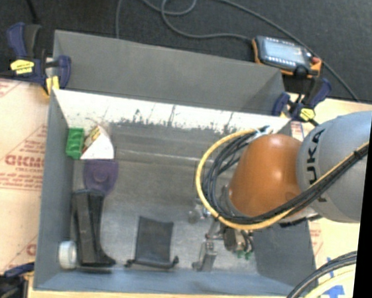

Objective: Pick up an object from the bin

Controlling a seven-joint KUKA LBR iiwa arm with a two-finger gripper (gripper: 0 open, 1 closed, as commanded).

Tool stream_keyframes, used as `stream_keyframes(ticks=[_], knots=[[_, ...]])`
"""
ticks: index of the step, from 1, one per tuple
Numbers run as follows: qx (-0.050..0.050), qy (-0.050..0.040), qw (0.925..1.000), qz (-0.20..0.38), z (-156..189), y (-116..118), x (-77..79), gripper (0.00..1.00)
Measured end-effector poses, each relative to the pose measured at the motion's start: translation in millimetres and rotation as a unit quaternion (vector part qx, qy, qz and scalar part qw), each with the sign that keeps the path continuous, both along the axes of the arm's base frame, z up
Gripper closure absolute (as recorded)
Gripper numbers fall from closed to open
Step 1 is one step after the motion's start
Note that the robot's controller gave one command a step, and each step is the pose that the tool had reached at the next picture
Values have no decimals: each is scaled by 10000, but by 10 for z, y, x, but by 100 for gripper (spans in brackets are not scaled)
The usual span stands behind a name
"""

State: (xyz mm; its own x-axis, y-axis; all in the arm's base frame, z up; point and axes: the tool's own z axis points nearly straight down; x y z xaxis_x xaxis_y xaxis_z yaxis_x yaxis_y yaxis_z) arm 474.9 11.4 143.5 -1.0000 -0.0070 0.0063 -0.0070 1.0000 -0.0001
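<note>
Your gripper (209, 253) hangs low in the bin (167, 76); open or closed, you cannot tell. Just left of it lies a dark flat rectangular object (154, 239).

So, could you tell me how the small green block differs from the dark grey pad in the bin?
Colour: the green block is bright, the dark grey pad nearly black. Size: the green block is clearly smaller than the pad. Place: the green block sits by the view's left wall, the pad mid-floor towards the near wall, closer to the gripper. Both lie loose on the floor of the bin.
</note>
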Motion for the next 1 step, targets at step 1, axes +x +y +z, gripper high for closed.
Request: stream_keyframes(ticks=[1], knots=[[1,-41,10000,-1,42,1,19,0]])
